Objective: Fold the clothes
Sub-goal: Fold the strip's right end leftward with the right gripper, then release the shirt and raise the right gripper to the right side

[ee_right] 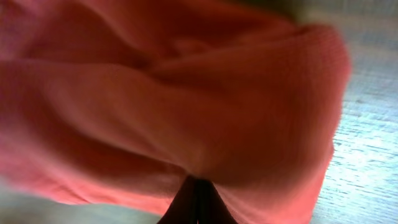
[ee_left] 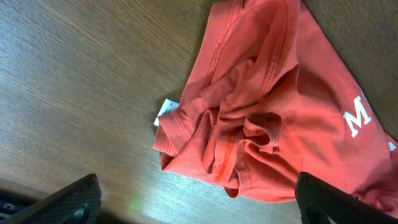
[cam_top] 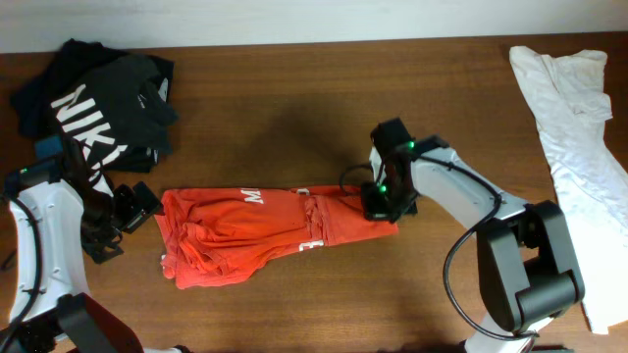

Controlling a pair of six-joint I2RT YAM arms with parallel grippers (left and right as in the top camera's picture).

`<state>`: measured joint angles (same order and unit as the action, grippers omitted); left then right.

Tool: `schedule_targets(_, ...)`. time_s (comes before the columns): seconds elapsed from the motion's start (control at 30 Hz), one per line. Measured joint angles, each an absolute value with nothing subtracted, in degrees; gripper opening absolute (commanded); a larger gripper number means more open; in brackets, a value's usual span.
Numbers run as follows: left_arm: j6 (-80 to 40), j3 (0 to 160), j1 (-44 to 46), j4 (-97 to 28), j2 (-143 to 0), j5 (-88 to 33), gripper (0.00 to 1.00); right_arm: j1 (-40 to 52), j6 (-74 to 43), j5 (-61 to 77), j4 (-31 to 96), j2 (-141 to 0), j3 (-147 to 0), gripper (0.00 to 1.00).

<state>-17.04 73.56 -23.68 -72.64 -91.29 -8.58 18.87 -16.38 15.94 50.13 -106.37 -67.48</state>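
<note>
Since the T-shirt [cam_top: 245, 235] lies bunched at the middle of the table [cam_top: 294, 108], with its right end pinched in the closed right gripper [cam_top: 378, 204] and the left gripper [cam_top: 145, 208] hanging open just beside its left end, a one-sided pull is judged likely to drag creases in.

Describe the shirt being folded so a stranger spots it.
On the wooden table, look mid-front. The orange-red T-shirt lies bunched in a long strip; the black shirts at back left and white cloth at right differ in colour.
</note>
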Motion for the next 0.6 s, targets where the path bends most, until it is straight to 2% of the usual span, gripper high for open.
schedule_targets(0.13, -16.9, 73.5, -23.7, -72.7, -91.3, -8.6, 0.99, 18.0, -17.5, 15.6, 49.7, -106.3, -65.2, 0.04)
schedule_targets(0.23, -16.9, 73.5, -23.7, -72.7, -91.3, -8.6, 0.99, 17.0, -18.0, 15.3, 57.3, -106.3, -68.4, 0.04)
schedule_targets(0.3, -16.9, 73.5, -23.7, -72.6, -91.3, -8.6, 0.99, 16.8, -18.0, 15.3, 62.5, -106.5, -74.0, 0.12)
schedule_targets(0.37, -16.9, 73.4, -23.7, -72.4, -91.3, -8.6, 0.99, 16.8, -18.0, 15.5, 66.3, -106.5, -78.7, 0.29)
schedule_targets(0.4, -16.9, 73.4, -23.7, -72.5, -91.3, -8.6, 0.99, 16.8, -18.0, 15.8, 67.6, -106.4, -81.7, 0.31)
schedule_targets(0.5, -16.9, 73.4, -23.7, -72.5, -91.3, -8.6, 0.99, 16.9, -16.9, 17.6, 67.9, -106.4, -84.1, 0.30)
schedule_targets(0.6, -16.9, 73.4, -23.7, -72.5, -91.3, -8.6, 0.99, 17.3, -13.6, 21.9, 67.0, -106.4, -82.5, 0.21)
